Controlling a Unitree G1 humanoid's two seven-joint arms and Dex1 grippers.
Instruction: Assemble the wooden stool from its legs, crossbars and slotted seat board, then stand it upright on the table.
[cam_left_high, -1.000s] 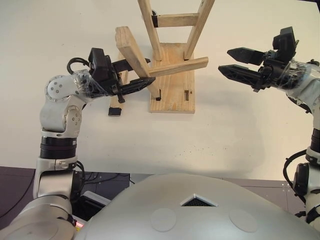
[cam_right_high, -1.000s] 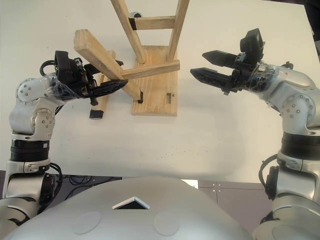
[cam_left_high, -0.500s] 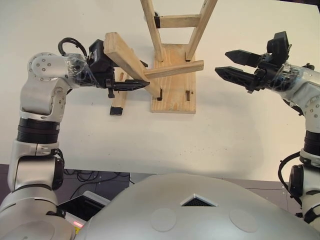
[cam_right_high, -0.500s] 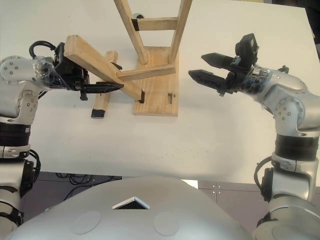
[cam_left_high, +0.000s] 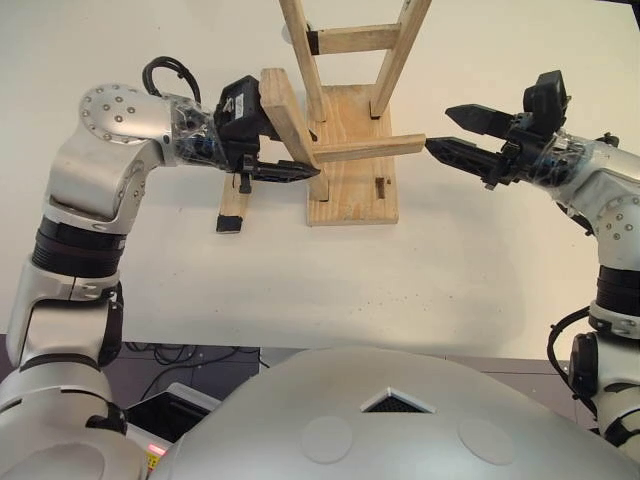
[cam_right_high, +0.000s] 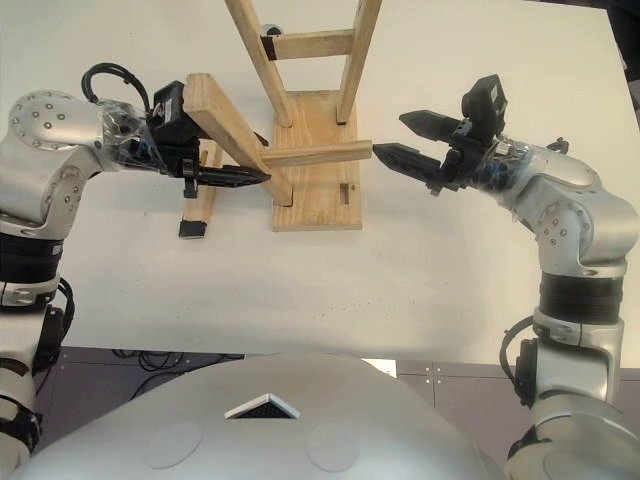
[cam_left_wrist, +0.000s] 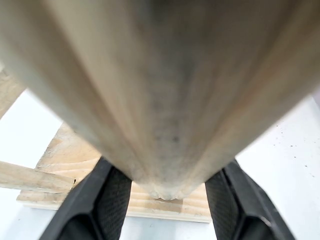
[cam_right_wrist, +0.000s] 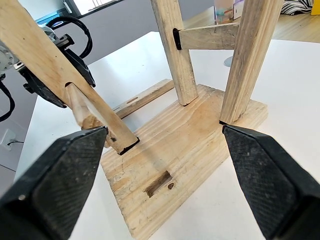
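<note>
Roughly halfway there, I'd say. The slotted seat board (cam_left_high: 350, 190) lay flat on the bench (cam_left_high: 300, 280), with two legs (cam_left_high: 303, 60) already standing in its far slots and a crossbar (cam_left_high: 350, 40) joining them.

The left tool (cam_left_high: 298, 166) was clenched on the third leg (cam_left_high: 285, 125). That leg was leaning, with its foot down at the near-left slot, so it didn't look seated square. A second crossbar (cam_left_high: 370, 152) stuck out of it sideways. The right tool (cam_left_high: 440, 128) was spread wide with nothing in it, its lower fingertip just beside the bar's free end. I couldn't tell if they touched.

Left to do:
- The near-right slot (cam_left_high: 380, 184) had nothing in it.
- The fourth leg (cam_left_high: 233, 205) lay on the bench beside the board.
- The whole thing had yet to be flipped upright.
</note>
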